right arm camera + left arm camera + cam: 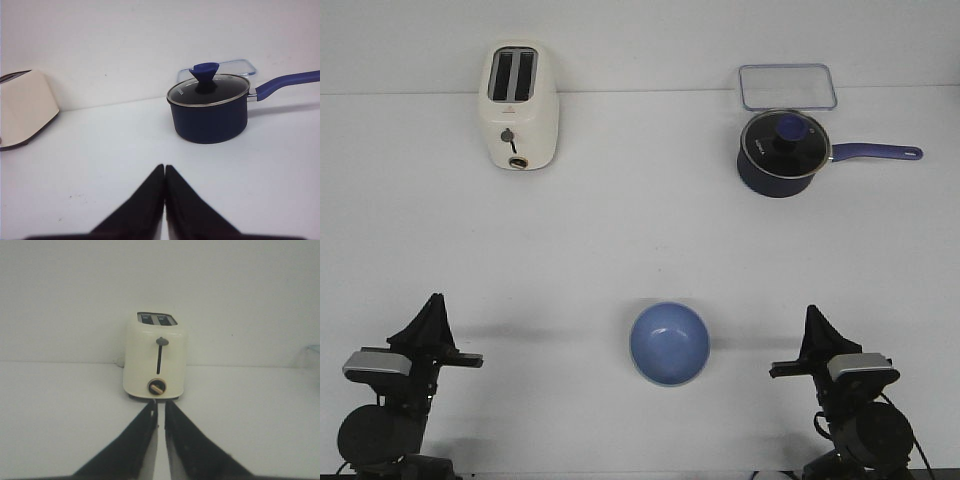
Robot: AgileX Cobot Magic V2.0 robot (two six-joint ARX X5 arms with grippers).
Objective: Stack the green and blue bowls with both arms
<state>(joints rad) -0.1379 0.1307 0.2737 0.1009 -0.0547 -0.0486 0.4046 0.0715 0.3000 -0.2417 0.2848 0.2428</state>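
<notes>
The light blue bowl stands upright near the front of the white table, midway between my two arms. No green bowl shows in any view. My left gripper is moving in the air at the front left, well left of the bowl; in the left wrist view its jaws stand almost together with only a thin slit and hold nothing. My right gripper hovers at the front right, right of the bowl; in the right wrist view its jaws are pressed together and empty. Neither wrist view shows the bowl.
A cream toaster stands at the back left, straight ahead of the left gripper. A dark navy saucepan with a glass lid stands at the back right, its handle pointing right. A clear lidded container lies behind it.
</notes>
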